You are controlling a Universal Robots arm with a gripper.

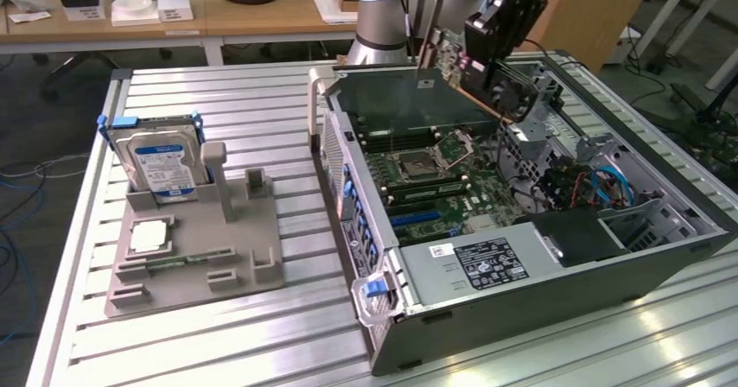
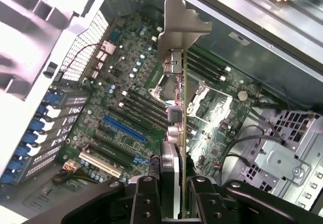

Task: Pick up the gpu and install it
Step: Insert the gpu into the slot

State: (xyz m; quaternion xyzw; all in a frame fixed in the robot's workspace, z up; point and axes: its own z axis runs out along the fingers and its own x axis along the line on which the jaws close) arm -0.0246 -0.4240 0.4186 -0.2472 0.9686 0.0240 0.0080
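Print on hard drive label (image 1: 159, 164) and power-supply sticker (image 1: 489, 262) illegible

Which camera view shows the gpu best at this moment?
The wrist view. The gpu is seen edge-on and close, with its pale bracket and ports plain. The tool grips it above the motherboard. The exterior view shows it smaller, tilted over the open case and partly hidden by the tool.
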